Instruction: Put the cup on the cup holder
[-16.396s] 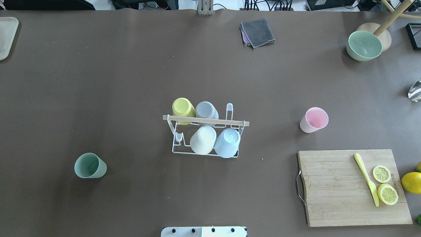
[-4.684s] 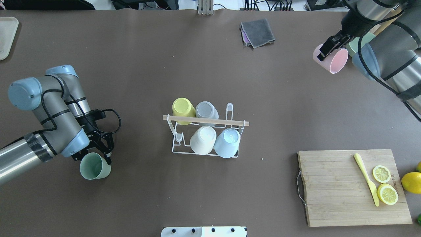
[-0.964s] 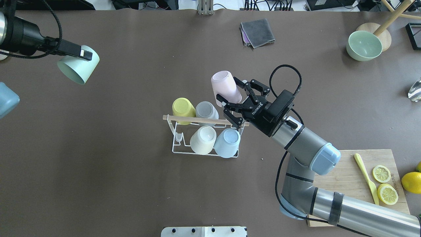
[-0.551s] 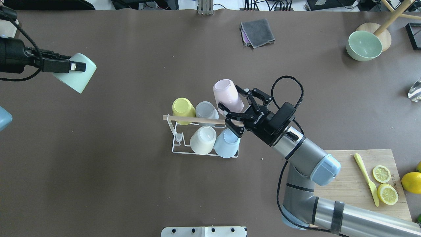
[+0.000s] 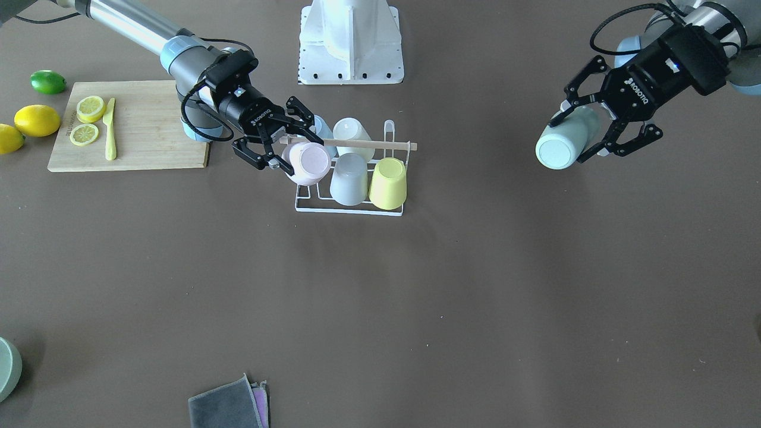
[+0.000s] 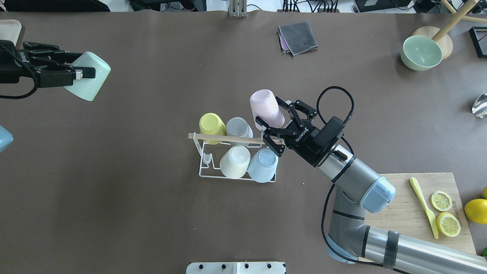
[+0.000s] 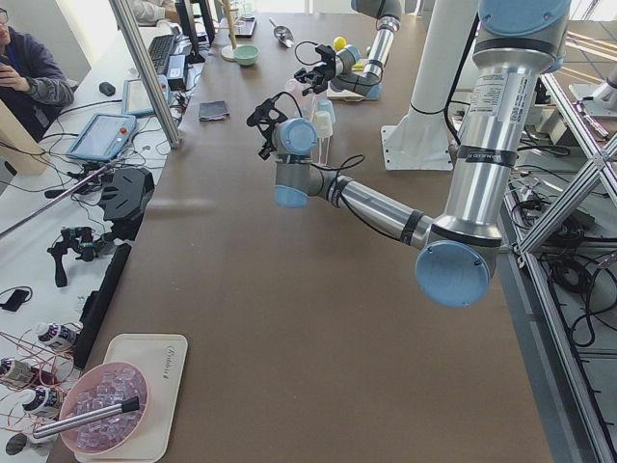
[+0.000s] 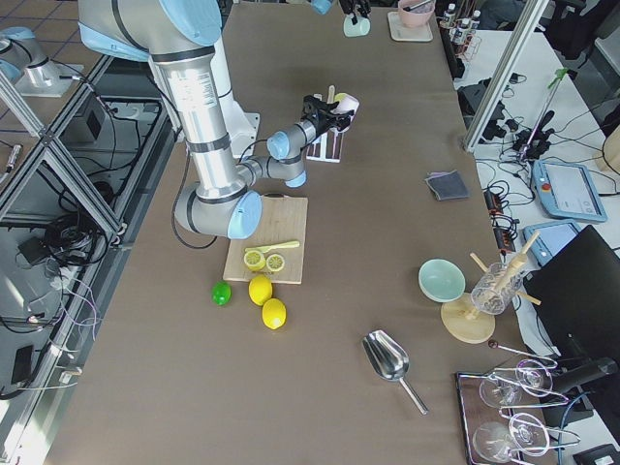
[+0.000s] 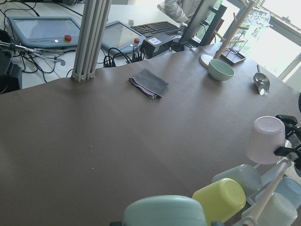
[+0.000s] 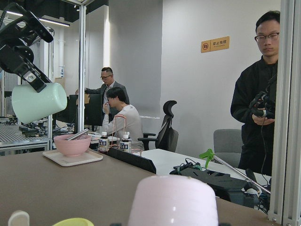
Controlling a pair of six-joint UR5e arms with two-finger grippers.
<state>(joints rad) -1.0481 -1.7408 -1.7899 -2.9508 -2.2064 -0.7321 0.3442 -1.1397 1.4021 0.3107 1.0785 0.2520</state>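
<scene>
Watching R end effector (image 6: 271, 112): it's clamped on pink cup (image 6: 265, 107), which is mouth-down and tilted at the holder (image 6: 213, 176) end nearest that arm, just beside gray cup (image 6: 238, 126). L end effector (image 5: 575, 137) grips green cup (image 5: 562, 150), held high and well apart from holder.

Risks, imo: tilted rim snags wood bar (image 6: 220, 137) or misses prong (hidden under cup), so cup drops to tabletop (image 6: 152, 213). Could also knock gray cup or shove the light holder.

Writing: "ROBOTIQ" on both end effectors. Wall sign (image 10: 215, 44) says no photography, in Chinese.
</scene>
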